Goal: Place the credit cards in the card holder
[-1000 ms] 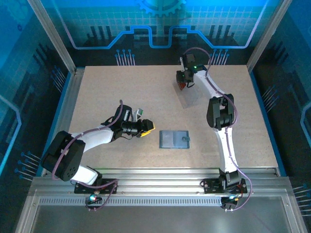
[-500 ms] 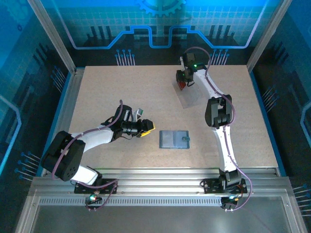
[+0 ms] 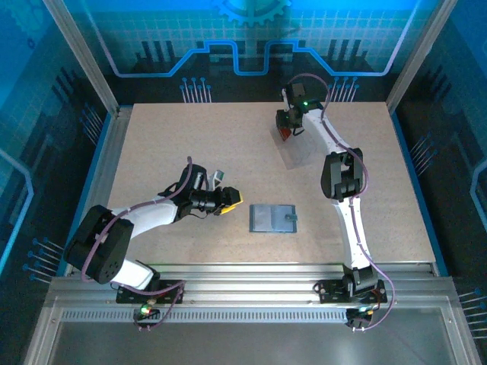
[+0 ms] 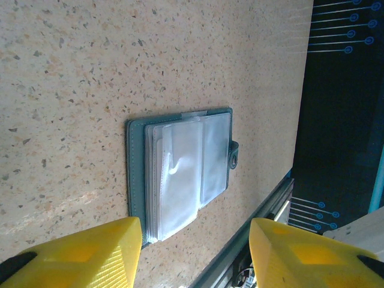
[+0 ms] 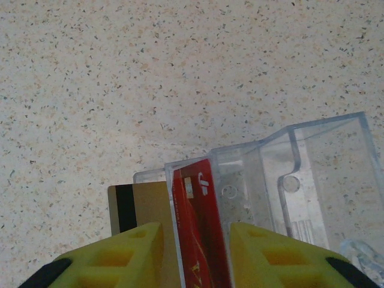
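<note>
A red credit card (image 5: 193, 201) with a white mark stands on edge between the yellow fingers of my right gripper (image 5: 197, 233), which is part open around it against the wall of a clear plastic tray (image 5: 312, 174). A gold card with a black stripe (image 5: 137, 207) stands just left of it. Seen from the top, this gripper (image 3: 287, 129) is at the far middle of the table. The teal-grey card holder (image 4: 180, 174) lies open near the front, clear sleeves up. My left gripper (image 4: 195, 252) is open and empty, hovering just short of the holder (image 3: 274, 217).
The clear tray (image 3: 295, 154) lies below the right gripper on the speckled tabletop (image 3: 190, 152). A metal rail (image 3: 243, 270) runs along the front edge, close to the card holder. Frame posts and blue walls enclose the table.
The right arm has shifted very slightly left. The left arm and the card holder have not moved.
</note>
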